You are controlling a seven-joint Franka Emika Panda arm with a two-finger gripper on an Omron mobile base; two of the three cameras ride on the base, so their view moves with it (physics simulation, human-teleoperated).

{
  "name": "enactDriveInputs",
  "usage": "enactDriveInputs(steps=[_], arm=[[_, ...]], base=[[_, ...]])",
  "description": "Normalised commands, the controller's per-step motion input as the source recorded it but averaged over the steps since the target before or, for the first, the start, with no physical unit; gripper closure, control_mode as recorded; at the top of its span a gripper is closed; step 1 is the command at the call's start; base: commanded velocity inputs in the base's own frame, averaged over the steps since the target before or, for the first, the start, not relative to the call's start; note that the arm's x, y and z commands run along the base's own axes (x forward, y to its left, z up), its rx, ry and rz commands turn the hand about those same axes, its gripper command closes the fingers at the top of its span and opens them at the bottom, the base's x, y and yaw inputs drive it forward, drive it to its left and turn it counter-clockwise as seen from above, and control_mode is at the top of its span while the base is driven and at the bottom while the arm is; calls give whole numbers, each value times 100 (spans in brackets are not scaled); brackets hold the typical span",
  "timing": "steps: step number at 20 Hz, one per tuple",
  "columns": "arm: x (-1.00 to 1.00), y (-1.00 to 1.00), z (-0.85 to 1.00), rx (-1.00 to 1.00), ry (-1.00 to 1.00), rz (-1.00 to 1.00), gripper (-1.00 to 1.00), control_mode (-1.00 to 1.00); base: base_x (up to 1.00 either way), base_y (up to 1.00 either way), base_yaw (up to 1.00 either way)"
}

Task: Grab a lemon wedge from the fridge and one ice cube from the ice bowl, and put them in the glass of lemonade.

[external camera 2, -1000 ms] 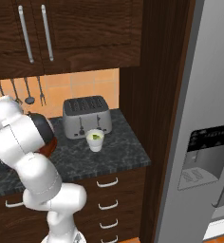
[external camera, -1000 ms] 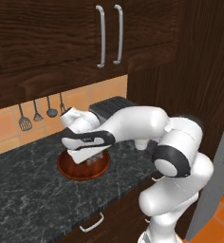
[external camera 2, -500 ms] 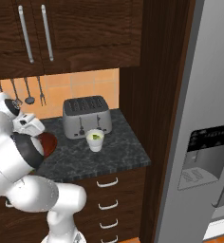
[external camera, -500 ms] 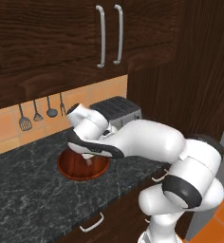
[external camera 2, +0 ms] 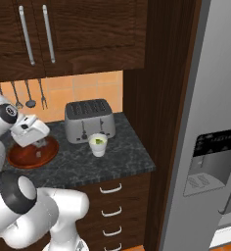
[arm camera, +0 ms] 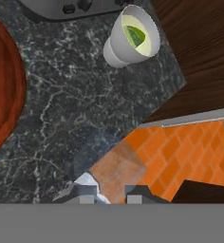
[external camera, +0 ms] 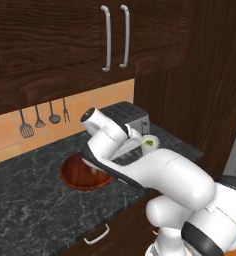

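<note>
pincer (arm camera: 110, 192) clamped on ice cube (arm camera: 87, 182) | hand view: lemon wedge (arm camera: 134, 34) inside glass of lemonade (arm camera: 130, 39)

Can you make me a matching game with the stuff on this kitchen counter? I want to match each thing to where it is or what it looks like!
Things:
1. bowl
2. cup
3. toaster
4. lemon wedge

Clues:
A. silver, at the back of the counter against the wall
B. green, lying inside the cup
C. reddish-brown, round and shallow, left of the toaster in the right base view
D. whitish, standing just in front of the toaster

Pairs: 1-C, 2-D, 3-A, 4-B
</note>
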Motion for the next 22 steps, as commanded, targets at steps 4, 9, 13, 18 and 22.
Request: enactDriveInputs(steps=[4,9,13,18,22], arm=[[-23,-50,53,-4,-6,0,100,-100],[-10,-63,46,-3,-8,0,100,-100],[-1,-69,16,0,-3,1,100,-100],[20,-65,-3,0,0,9,100,-100],[64,-40,-13,0,0,15,100,-100]], base=[[0,0,0],[0,0,0],[0,0,0],[0,0,0],[0,0,0]])
